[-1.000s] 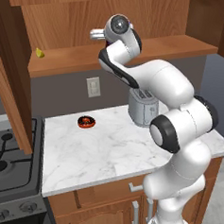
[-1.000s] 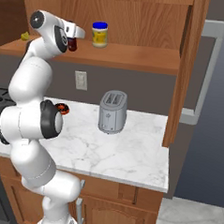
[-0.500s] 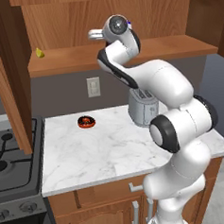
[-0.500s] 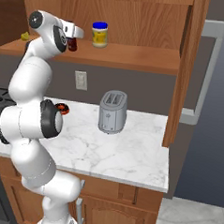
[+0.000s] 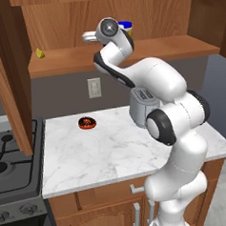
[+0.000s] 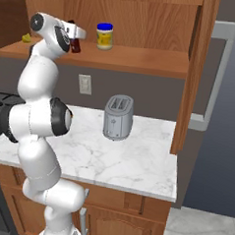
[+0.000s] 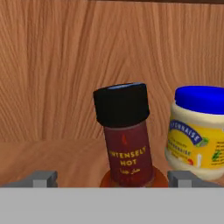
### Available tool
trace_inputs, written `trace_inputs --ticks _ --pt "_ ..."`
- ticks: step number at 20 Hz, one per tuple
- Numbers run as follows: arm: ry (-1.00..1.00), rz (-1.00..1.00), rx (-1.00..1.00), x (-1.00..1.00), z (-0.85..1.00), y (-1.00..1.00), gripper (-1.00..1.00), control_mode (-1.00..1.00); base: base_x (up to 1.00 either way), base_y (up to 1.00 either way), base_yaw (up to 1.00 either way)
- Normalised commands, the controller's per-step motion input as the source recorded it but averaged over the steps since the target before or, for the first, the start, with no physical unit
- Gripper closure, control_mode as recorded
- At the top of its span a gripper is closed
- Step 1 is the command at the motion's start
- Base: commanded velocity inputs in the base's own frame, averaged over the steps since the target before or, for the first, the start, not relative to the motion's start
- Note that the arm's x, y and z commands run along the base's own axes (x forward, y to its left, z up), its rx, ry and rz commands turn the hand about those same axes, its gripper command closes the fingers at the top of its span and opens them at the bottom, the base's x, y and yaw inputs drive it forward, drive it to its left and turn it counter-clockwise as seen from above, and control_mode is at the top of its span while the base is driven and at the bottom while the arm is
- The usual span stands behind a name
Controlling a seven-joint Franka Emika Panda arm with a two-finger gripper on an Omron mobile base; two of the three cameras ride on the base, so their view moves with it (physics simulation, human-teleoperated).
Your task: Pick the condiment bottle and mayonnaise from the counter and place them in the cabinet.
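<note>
The condiment bottle (image 7: 127, 144), dark red-brown with a dark cap and an "Intensely Hot" label, leans to the left on the cabinet shelf (image 6: 142, 59). My gripper (image 7: 113, 179) is open, with one fingertip on each side of the bottle's base and clear of it. The mayonnaise (image 7: 199, 131), a pale-yellow jar with a blue lid, stands on the same shelf just right of the bottle. The right base view has the gripper (image 6: 77, 37) at the bottle (image 6: 74, 44), with the mayonnaise (image 6: 104, 36) beside it. The left base view shows the gripper (image 5: 87, 38) reaching over the shelf (image 5: 167, 46), above the counter (image 5: 103, 149).
A grey toaster (image 6: 118, 117) stands at the back of the counter (image 6: 136, 160), and a red-and-dark doughnut (image 5: 87, 123) lies near the wall. A small yellow thing (image 5: 40, 53) sits at the shelf's left end. Open cabinet doors (image 6: 194, 70) flank the opening. A stove (image 5: 8, 160) adjoins on the left.
The hand has shifted only slightly at the shelf. The bottle has tipped to the left, and the mayonnaise stands where it was.
</note>
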Motion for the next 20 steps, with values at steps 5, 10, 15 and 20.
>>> trace_inputs --ticks 5,10,15,20 --pt "0.00 -0.05 -0.01 -0.21 0.31 -0.06 -1.00 -1.00 0.00 0.00 0.00" --pt "-0.02 -0.06 0.00 -0.62 0.47 -0.30 -1.00 -1.00 0.00 0.00 0.00" --pt "0.00 -0.07 0.00 -0.56 0.18 -0.39 -1.00 -1.00 0.00 0.00 0.00" --pt "0.00 -0.05 -0.02 -0.67 -0.04 -0.30 -1.00 -1.00 0.00 0.00 0.00"
